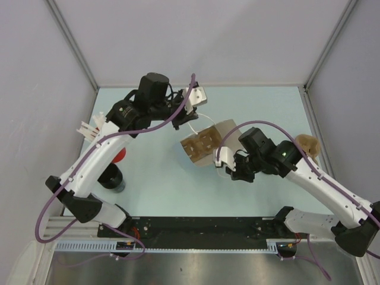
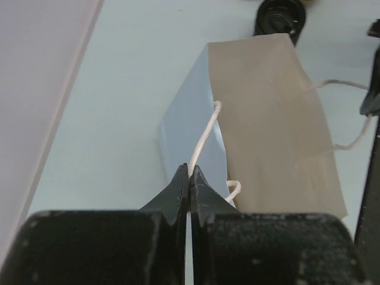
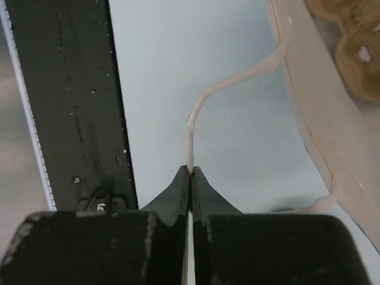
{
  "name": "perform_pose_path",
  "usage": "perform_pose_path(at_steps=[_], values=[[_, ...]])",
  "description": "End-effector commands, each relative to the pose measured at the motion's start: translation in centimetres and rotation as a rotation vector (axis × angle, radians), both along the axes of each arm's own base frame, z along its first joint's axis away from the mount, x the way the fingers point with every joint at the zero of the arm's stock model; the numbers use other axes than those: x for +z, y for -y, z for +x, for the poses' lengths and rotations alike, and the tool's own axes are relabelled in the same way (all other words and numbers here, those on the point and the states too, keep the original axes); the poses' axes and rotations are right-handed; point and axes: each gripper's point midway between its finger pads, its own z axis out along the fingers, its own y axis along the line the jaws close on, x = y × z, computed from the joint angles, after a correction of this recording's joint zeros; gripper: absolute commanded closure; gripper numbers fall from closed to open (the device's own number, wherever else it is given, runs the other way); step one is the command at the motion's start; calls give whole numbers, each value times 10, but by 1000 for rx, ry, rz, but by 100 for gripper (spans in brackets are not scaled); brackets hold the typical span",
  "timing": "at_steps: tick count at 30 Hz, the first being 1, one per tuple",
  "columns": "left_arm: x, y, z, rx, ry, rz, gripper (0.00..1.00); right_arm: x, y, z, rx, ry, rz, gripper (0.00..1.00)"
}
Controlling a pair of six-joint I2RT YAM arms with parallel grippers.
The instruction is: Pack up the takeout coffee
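One pale-blue table (image 1: 154,175) carries everything. Two arms work above it, the left arm (image 1: 101,154) and the right arm (image 1: 320,178), both white with black joints and a purple cable.

One paper bag (image 1: 227,132) lies in the middle with its mouth open. It is pale blue outside and brown inside, with flat, sharply folded panels. One brown pulp carrier (image 1: 199,147) sits in the mouth, and two round sockets of it can be seen. The rest is hidden by the bag.

One rough brown lump (image 1: 307,145) lies at the right edge, and I cannot tell what it is.

One red cup (image 1: 120,156) with white straws (image 1: 90,129) stands at the left, half hidden under the left arm. The straws are too crowded to count.

One of the two coffees, black and round, stands just beside the red cup on its near side, well apart from the bag and partly covered by the arm.

The bag has two white cord handles. The left gripper (image 2: 190,172) is fully closed on the far handle (image 2: 205,136). The right gripper (image 3: 190,172) is fully closed on the near handle (image 3: 199,113).
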Motion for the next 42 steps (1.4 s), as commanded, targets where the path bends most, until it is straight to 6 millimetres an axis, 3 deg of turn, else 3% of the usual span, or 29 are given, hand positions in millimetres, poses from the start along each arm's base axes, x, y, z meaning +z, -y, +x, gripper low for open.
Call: perform_pose_path(at_steps=[1, 12, 16, 20, 30, 34, 37, 42], values=[[24, 2, -39, -145, -10, -48, 100, 1, 9, -25, 57, -47, 14, 100], [36, 23, -64, -250, -144, -162, 99, 14, 28, -41, 41, -12, 98, 100], [24, 34, -71, -287, -171, -130, 98, 15, 31, -39, 28, 11, 126, 100], [-1, 52, -86, -350, -209, -56, 99, 9, 39, -33, 5, 35, 77, 100], [-15, 68, -88, -373, -224, -18, 99, -8, 47, -29, -13, 69, 35, 100], [-2, 69, -71, -294, -161, -34, 100, 2, 44, -16, -45, 143, 66, 100], [18, 62, -45, -177, -83, -63, 100, 15, 40, -2, -87, 196, 83, 100], [59, 40, -7, -11, 15, -148, 100, 58, 29, 32, -172, 311, 135, 100]])
